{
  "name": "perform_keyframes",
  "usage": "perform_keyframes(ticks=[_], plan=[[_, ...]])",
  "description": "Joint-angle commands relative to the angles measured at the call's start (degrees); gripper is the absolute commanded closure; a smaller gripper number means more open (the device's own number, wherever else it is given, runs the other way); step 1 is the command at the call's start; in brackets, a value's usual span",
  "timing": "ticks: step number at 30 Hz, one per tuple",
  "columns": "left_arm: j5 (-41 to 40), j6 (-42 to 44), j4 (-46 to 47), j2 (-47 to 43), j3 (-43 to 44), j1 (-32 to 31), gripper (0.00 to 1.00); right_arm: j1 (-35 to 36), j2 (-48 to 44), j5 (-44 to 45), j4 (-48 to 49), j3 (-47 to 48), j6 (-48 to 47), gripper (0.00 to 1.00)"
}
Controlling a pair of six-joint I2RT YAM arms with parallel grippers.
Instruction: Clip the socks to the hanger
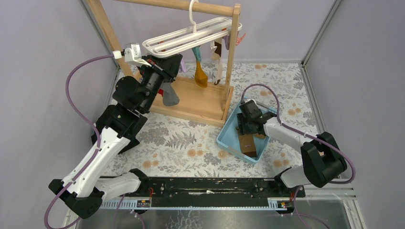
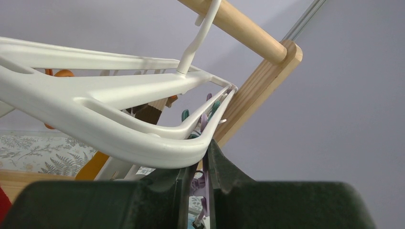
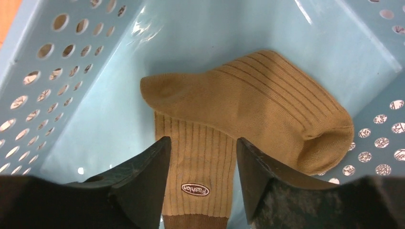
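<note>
Right pincer (image 3: 201,143): spread open, held low inside the blue basket (image 3: 47,86), nothing gripped.
Closest to its palm: a strip of darker brown fabric (image 3: 193,223) is seen at the frame edge; whether it is a separate sock cannot be told.
Between its fingers: the ribbed cuff of the tan sock (image 3: 248,105) lies flat, with an oval label (image 3: 195,189) centred in the gap; neither finger is seen touching it.
Beyond its fingertips: the sock's foot is laid crosswise on the basket floor, with the toe to the right.
Left pincer (image 2: 199,164): raised under the near end of the hanger (image 2: 119,138), jaws nearly together.
In its narrow gap: a purple clip (image 2: 198,183) is seen; a grip cannot be confirmed.
Just above its fingertips: the hanger's white rim.
Farther out: the hanger's hook is hung over the wooden rail (image 2: 239,26).
</note>
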Motion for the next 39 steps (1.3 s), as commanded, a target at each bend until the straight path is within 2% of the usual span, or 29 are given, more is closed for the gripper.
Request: perform_keyframes(ticks=[1,6,7,8,12,13,16,17,18,20,25,28,32,35,39], plan=[[-0.19,0.70,1.69,-1.47,-0.04,0.45,1.00,-0.60,0.27,3.96,1.25,0.18,3.00,0.47],[-0.22,0.61,1.68,-1.68,-0.24,0.49,1.00,-1.43,-2.82,3.26,1.80,-0.20,4.89,0.79],[-0.28,0.61,1.66,-1.65,-0.26,0.45,1.00,-2.03,-3.95,1.95,1.74,-0.01,5.62,0.93],[-0.30,0.68,1.64,-1.73,-0.27,0.49,1.00,-2.39,-5.34,0.68,1.96,0.02,6.27,1.00],[-0.24,0.59,1.78,-1.86,-0.45,0.49,1.00,-2.52,-10.34,-1.63,2.71,0.99,5.70,1.00],[-0.17,0.47,1.89,-1.83,-0.52,0.45,1.00,-2.53,-10.33,-1.84,2.35,1.51,5.01,0.90],[0.06,0.35,2.16,-1.83,-0.65,0.46,1.00,-2.49,-7.40,-1.74,0.55,2.57,3.24,0.39],[0.09,0.35,2.24,-1.92,-0.68,0.45,1.00,-2.46,-5.51,-1.42,-0.06,2.96,3.16,0.27],[0.13,0.35,2.25,-1.91,-0.69,0.45,1.00,-2.21,-4.30,-1.10,-0.63,3.15,3.06,0.21],[0.11,0.43,2.48,-2.00,-0.93,0.45,1.00,-1.53,-3.14,-0.13,-0.41,2.90,3.18,0.18],[0.49,0.53,2.89,-2.07,-0.95,0.45,1.00,-1.31,0.48,0.34,1.93,2.03,3.62,0.19],[0.72,0.47,2.95,-1.94,-1.06,0.46,1.00,-1.30,4.78,-0.08,2.75,2.34,3.85,0.25],[0.86,0.61,2.78,-2.04,-0.85,0.45,1.00,-1.48,6.45,-0.77,4.74,1.50,4.85,0.44],[0.67,0.75,2.80,-2.62,-1.08,0.45,1.00,-2.08,6.15,-2.49,5.10,1.24,5.44,0.64],[0.53,0.71,2.96,-3.05,-1.70,0.45,1.00,-3.20,3.03,-5.82,4.96,0.86,5.45,1.00]])
